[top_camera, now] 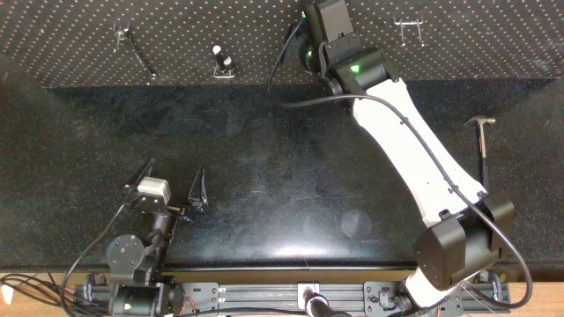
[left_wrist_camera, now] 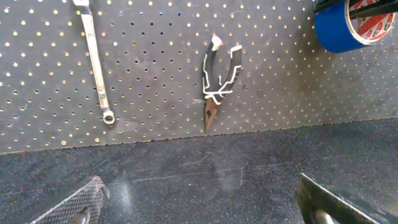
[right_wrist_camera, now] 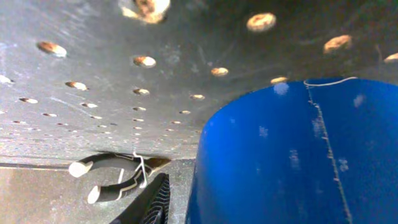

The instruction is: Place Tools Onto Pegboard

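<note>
My right gripper [top_camera: 315, 33] is up against the pegboard [top_camera: 220, 26] near its top middle, shut on a blue tape roll [left_wrist_camera: 348, 25]. In the right wrist view the tape roll [right_wrist_camera: 298, 155] sits close to the perforated board, with one ribbed finger [right_wrist_camera: 158, 198] beside it. A wrench [left_wrist_camera: 96, 62] and black-and-white pliers [left_wrist_camera: 217, 81] hang on the board to the left. A hammer [top_camera: 482, 141] lies on the black table at the far right. My left gripper [top_camera: 172, 183] rests low at the front left, open and holding nothing, facing the board.
An empty double hook [top_camera: 410, 31] sticks out of the pegboard right of my right arm. The black tabletop [top_camera: 264, 158] stretches between the arms. Cables run along the front edge by the arm bases.
</note>
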Motion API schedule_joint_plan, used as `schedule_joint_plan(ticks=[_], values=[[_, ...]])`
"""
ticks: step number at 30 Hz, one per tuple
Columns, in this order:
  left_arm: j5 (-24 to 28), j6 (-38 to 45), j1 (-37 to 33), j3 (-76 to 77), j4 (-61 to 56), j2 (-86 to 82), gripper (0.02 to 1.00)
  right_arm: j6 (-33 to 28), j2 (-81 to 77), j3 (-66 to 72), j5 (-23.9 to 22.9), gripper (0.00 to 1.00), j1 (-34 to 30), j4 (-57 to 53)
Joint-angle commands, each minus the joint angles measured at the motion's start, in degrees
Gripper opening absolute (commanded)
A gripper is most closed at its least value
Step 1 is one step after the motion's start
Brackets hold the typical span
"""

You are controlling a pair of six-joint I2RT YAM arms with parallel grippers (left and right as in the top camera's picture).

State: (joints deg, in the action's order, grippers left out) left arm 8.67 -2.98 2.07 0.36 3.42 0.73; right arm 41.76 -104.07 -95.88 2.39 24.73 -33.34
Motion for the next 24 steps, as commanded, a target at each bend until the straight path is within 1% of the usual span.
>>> schedule_joint_plan(ticks=[1,3,7,8,10,11,24], values=[[1.2,0.7,-0.2,0.0,0.3,-0.5,0.996,2.1,-2.5,0.6,-2.8,0.327,-2.6,-2.3],[1.2,0.7,-0.2,0.0,0.3,-0.5,0.993,2.1,-2.5,0.6,-3.3,0.318,-2.6,-2.2],[1.2,0.7,-0.2,0.0,0.3,-0.5,0.996,-0.7,-2.5,0.6,-9.4,0.318,-2.4,-2.1],[1.2,0.7,-0.2,0.0,0.3,-0.5,0.996,-2.3,-2.5,0.6,-11.0,0.318,-2.4,-1.7],[1.2,0.7,-0.2,0.0,0.3,-0.5,0.993,-5.4,-2.8,0.6,-11.2,0.318,-2.4,-0.4],[1.2,0.7,-0.2,0.0,0.3,-0.5,0.996,-5.8,-2.9,0.6,-11.2,0.321,-2.4,-0.1],[1.2,0.7,-0.2,0.0,0.3,-0.5,0.996,-5.9,-3.1,0.6,-11.2,0.318,-2.5,0.2]])
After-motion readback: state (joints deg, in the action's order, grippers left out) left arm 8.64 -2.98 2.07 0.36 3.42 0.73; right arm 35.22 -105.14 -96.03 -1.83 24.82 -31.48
